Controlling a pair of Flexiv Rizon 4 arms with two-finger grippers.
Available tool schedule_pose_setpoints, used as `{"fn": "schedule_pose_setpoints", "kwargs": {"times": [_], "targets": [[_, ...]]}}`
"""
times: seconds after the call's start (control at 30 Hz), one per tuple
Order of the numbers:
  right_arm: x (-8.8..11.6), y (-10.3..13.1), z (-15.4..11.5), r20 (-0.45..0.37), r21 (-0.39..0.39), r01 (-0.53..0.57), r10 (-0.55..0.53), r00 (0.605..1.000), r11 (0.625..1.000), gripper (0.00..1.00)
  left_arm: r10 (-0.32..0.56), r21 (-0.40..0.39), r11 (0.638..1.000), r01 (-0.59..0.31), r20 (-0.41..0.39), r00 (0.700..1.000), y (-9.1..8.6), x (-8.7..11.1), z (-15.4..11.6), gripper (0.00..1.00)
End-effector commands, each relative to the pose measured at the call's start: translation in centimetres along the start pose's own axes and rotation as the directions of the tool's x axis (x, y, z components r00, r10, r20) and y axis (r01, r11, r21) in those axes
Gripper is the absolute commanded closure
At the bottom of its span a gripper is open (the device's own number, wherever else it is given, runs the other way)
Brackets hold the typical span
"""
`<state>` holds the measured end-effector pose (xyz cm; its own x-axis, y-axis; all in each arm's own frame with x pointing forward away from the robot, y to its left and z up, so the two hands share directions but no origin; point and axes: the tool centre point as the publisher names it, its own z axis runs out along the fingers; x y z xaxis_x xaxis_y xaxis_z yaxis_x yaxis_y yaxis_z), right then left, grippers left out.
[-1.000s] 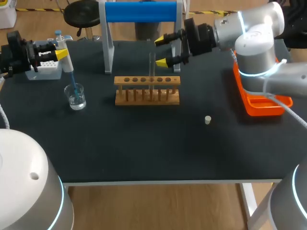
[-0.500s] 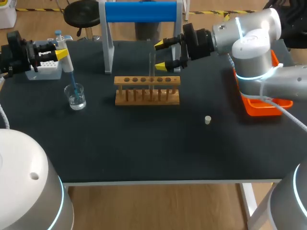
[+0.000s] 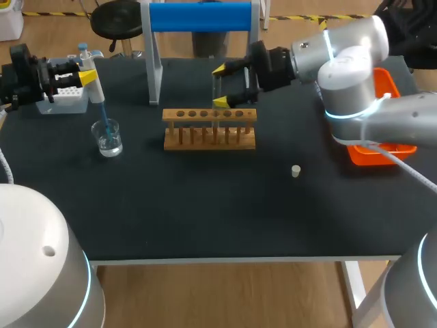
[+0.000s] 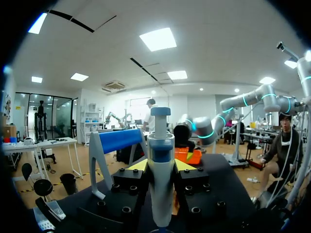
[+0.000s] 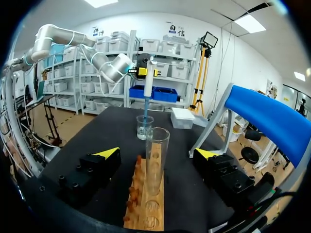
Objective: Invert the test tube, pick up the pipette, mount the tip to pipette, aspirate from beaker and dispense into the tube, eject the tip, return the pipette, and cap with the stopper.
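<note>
**Clear glass test tube (image 3: 216, 102) upright between our right gripper's spread fingers**

The clear glass test tube stands mouth up in a hole of the light wooden rack (image 3: 209, 130). Our right gripper (image 3: 220, 86) lies level around the tube's upper part. Its two yellow-tipped fingers are spread wide, one on each side of the tube. In the right wrist view neither finger touches the glass, and we see a gap on both sides. The rack runs lengthwise under and ahead of this gripper.

Our left gripper (image 3: 87, 72) is closed on a white pipette with a blue band (image 4: 160, 179). It clamps the pipette's body from two sides, with the plunger end above the fingers. Below that gripper the pipette's pale blue tip (image 3: 101, 109) slants down into the small glass beaker (image 3: 108, 139), which holds some clear liquid. A white tip box (image 3: 65, 96) sits close by the left gripper, near the beaker.

The small white stopper (image 3: 295, 171) lies on the black table (image 3: 205, 205), well apart from both grippers and on the right arm's side of the rack. An orange tray (image 3: 372, 152) sits partly under our right arm, well behind the right gripper.
</note>
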<state>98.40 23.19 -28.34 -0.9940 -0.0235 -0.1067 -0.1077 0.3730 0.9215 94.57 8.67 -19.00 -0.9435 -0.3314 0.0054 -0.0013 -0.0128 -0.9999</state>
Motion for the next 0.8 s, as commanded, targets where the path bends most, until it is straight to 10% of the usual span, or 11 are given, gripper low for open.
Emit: {"fn": "schedule_pose_setpoints", "kwargs": {"times": [0.03,0.8], "targets": [[-0.2,-0.3,0.7,0.015,0.006,0.006,-0.006,1.0,1.0,0.0,0.0,0.001,1.0,0.0,-0.004,1.0,0.0,-0.1,-0.1,1.0],[0.0,-0.7,2.2,0.029,0.03,0.025,-0.026,0.999,0.999,0.0,0.0,0.001,1.0,0.0,-0.004,1.0,0.0,-0.1,-0.1,1.0]]}}
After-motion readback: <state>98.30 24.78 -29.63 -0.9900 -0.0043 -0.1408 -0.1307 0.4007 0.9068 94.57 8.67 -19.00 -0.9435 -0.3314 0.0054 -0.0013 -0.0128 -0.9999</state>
